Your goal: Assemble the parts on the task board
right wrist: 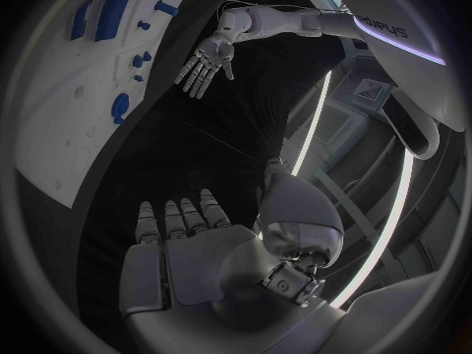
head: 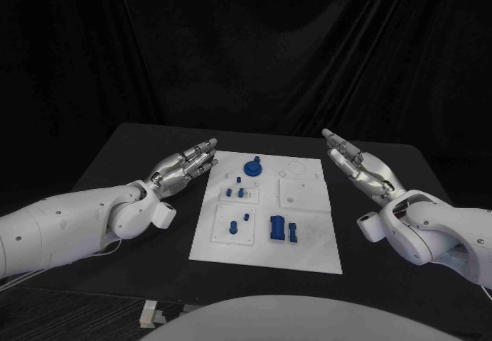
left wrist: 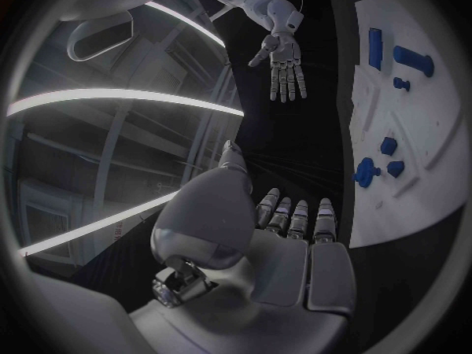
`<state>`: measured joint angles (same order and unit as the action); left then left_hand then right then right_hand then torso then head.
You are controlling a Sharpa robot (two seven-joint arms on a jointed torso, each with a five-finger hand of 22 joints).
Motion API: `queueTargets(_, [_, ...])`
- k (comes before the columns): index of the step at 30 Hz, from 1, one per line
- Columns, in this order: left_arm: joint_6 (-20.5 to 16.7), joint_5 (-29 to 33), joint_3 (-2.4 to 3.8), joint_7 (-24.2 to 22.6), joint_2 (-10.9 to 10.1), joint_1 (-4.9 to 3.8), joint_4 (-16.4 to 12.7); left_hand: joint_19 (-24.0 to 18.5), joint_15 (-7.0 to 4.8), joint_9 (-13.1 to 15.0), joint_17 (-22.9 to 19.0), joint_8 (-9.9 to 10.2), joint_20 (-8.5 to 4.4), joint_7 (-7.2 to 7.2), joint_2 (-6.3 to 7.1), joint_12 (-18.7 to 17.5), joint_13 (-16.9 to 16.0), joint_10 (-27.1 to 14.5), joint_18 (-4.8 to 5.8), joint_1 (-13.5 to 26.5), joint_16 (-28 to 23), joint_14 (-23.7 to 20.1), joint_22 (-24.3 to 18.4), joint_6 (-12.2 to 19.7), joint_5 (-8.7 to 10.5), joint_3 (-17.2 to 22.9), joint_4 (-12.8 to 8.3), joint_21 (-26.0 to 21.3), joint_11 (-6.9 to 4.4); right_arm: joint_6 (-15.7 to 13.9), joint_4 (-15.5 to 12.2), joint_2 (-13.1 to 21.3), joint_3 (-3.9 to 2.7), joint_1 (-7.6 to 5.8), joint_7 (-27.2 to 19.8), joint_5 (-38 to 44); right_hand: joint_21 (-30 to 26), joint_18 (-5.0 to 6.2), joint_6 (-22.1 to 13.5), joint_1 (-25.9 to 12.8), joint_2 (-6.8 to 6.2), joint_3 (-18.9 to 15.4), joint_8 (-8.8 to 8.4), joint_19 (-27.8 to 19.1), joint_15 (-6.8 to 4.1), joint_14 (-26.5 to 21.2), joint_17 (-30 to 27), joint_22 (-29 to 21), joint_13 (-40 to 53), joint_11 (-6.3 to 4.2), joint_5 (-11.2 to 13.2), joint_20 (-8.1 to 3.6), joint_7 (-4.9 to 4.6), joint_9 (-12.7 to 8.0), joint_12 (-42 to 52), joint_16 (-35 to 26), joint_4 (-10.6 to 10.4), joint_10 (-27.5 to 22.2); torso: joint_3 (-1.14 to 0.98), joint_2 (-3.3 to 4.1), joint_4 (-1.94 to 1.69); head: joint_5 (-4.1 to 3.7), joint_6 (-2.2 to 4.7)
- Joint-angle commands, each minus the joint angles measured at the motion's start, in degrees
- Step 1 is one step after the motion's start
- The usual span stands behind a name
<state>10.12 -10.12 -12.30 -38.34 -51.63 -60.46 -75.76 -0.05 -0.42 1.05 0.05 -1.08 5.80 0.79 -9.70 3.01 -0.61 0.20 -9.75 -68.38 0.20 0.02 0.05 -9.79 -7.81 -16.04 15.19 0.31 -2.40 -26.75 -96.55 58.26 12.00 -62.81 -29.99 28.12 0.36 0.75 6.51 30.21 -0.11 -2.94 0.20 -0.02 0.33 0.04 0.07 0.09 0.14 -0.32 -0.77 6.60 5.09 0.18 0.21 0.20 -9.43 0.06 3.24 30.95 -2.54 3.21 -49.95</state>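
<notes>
Fingers (left wrist: 295, 216) of left hand (left wrist: 266, 244) spread, facing right hand (left wrist: 283, 59).

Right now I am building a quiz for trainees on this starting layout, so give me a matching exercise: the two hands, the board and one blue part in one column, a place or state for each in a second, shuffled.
Things:
1. silver left hand
2. silver right hand
3. white rectangular task board
4. round blue knob-like part

Places or states:
A. lies flat at the middle of the black table
B. stands at the board's far end
C. held open beside the board's left edge
D. held open beside the board's right edge

Pairs: 1-C, 2-D, 3-A, 4-B
</notes>
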Motion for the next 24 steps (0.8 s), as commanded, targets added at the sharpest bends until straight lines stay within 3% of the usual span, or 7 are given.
queueTargets(1, [-1.0,0.3,0.28,0.0,0.2,0.01,-0.3,0.0,0.42,-1.0,0.0,1.1,-5.8,-0.79,3.1,-3.0,0.6,-0.2,2.93,21.8,-0.2,0.0,0.0,3.1,2.51,5.1,-4.9,-0.3,2.4,-0.9,0.2,-0.5,-0.49,0.07,0.1,-0.8,-0.4,-0.75,-6.5,-11.7,0.11,2.9,-0.2,0.0,-0.33,0.0,-0.1,-0.1,-0.1,0.32,0.8,-2.54,-5.09,-0.2,-0.2,-0.2,3.7,-0.1,-0.11,-0.01,0.09,-0.12,0.54])
queueTargets(2, [-1.6,0.4,0.41,0.1,0.2,0.01,-0.5,0.0,0.42,-1.0,0.0,1.1,-5.8,-0.79,3.35,-3.0,0.6,-0.2,2.99,23.6,-0.2,0.0,0.0,3.3,2.71,5.5,-5.3,-0.3,2.4,-1.3,0.3,-0.7,-0.73,0.12,0.1,-1.4,-0.4,-0.75,-6.5,-14.9,0.11,2.9,-0.2,0.0,-0.33,0.0,-0.1,-0.1,-0.1,0.32,0.8,-6.6,-5.09,-0.2,-0.2,-0.2,4.5,-0.1,-0.17,0.0,0.14,-0.18,0.82])
queueTargets(4, [-2.7,0.6,0.66,0.3,0.4,0.02,-0.8,0.0,0.42,-1.0,0.0,1.1,-5.8,-0.79,3.71,-3.0,0.6,-0.2,3.63,26.2,-0.2,0.0,0.0,3.7,3.02,6.1,-5.9,-0.3,2.4,-1.9,0.6,-1.3,-1.21,0.23,0.1,-2.5,-0.4,-0.75,-6.5,-18.6,0.11,2.9,-0.2,0.0,-0.33,0.0,-0.1,-0.1,-0.1,0.32,0.8,-6.6,-5.09,-0.2,-0.2,-0.2,9.4,-0.1,-0.29,0.01,0.23,-0.29,1.39])
queueTargets(10, [-10.4,2.0,2.4,1.5,1.4,0.06,-2.8,0.0,0.42,-1.0,0.0,1.1,-5.8,-0.79,5.1,-3.0,0.6,-0.2,4.51,36.0,-0.2,0.0,0.0,5.0,7.81,8.4,-8.1,-0.3,2.4,-6.6,2.4,-5.0,-4.44,0.95,0.1,-10.2,-0.4,-0.75,-6.5,-30.2,0.11,2.9,-0.2,0.0,-0.33,0.0,-0.1,-0.1,-0.1,0.32,0.8,-6.6,-5.09,-0.2,-0.2,-0.2,9.4,-0.1,-1.09,0.07,0.86,-1.08,5.23])
queueTargets(16, [-22.0,4.2,5.01,3.4,2.8,0.12,-5.8,0.0,0.42,-1.0,0.0,1.1,-5.8,-0.79,9.7,-3.0,0.6,-0.2,5.19,43.3,-0.2,0.0,0.0,9.8,7.81,10.0,-9.8,-0.3,2.4,-12.9,4.9,-10.0,-8.87,1.95,0.2,-20.7,-0.4,-0.75,-6.5,-30.2,0.11,2.9,-0.2,0.0,-0.33,0.0,-0.1,-0.1,-0.1,0.32,0.8,-6.6,-5.09,-0.2,-0.2,-0.2,9.4,-0.1,-2.25,0.15,1.77,-2.23,10.8])
queueTargets(17, [-23.9,4.5,5.44,3.7,3.1,0.13,-6.3,0.0,0.42,-1.0,0.0,1.1,-5.8,-0.79,9.7,-3.0,0.6,-0.2,9.75,44.3,-0.2,0.0,0.0,9.8,7.81,10.3,-10.0,-0.3,2.4,-13.7,5.2,-10.6,-9.41,2.07,0.2,-22.0,-0.4,-0.75,-6.5,-30.2,0.11,2.9,-0.2,0.0,-0.33,0.0,-0.1,-0.1,-0.1,0.32,0.8,-6.6,-5.09,-0.2,-0.2,-0.2,9.4,-0.1,-2.4,0.16,1.88,-2.38,11.52])
queueTargets(24, [-37.3,7.0,8.47,5.8,4.8,0.21,-9.8,0.0,0.42,-1.0,0.0,1.1,-5.8,-0.79,9.7,-3.0,0.6,-0.2,9.75,50.4,-0.2,0.0,0.0,9.8,7.81,11.7,-15.2,-0.3,2.4,-17.1,6.5,-13.3,-11.79,2.6,0.2,-27.6,-0.4,-0.75,-6.5,-30.2,0.11,2.9,-0.2,0.0,-0.33,0.0,-0.1,-0.1,-0.1,0.32,0.8,-6.6,-5.09,-0.2,-0.2,-0.2,9.4,-0.1,-3.12,0.22,2.45,-3.1,15.01])
